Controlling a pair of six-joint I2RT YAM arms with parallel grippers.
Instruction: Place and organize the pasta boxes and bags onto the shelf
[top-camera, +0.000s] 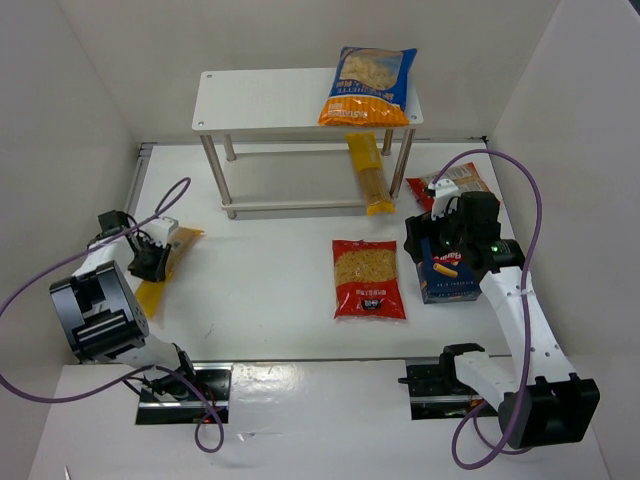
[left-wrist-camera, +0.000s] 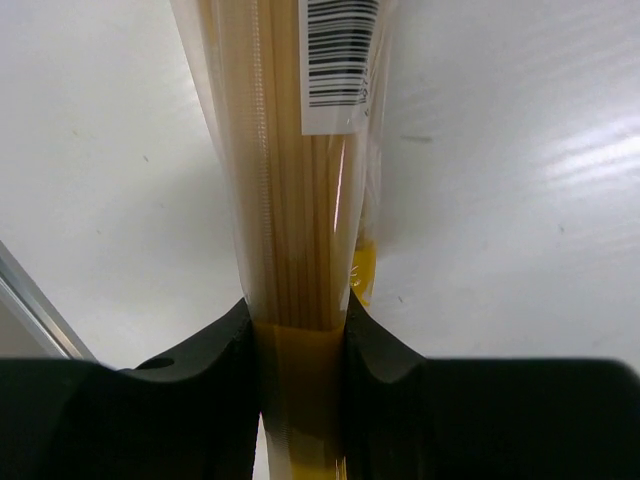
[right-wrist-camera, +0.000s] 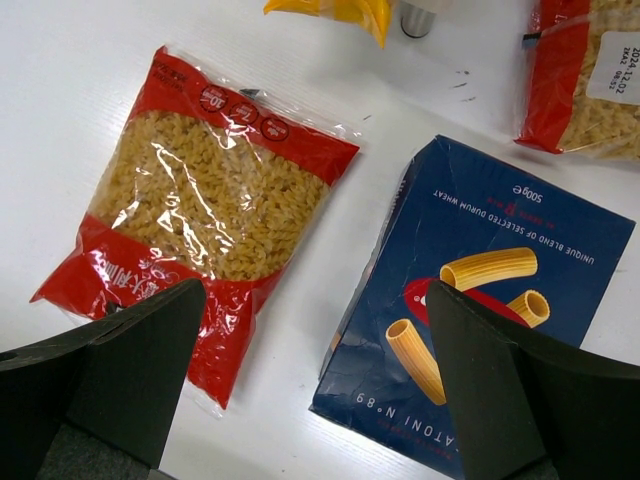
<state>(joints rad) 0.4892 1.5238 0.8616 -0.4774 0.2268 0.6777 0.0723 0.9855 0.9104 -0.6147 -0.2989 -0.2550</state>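
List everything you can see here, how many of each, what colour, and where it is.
shelf: one, white, far centre
blue-orange bag: one, on the top board of the shelf, right end
spaghetti bags: two, yellow; one on the lower tier, right end, poking out the front; one near left
red bags: two; one in the centre, one far right, partly hidden by the right arm
box: one, dark blue, right of the centre red bag
table: one, white
left gripper: black, shut on a spaghetti bag
right gripper: black, open, above the box
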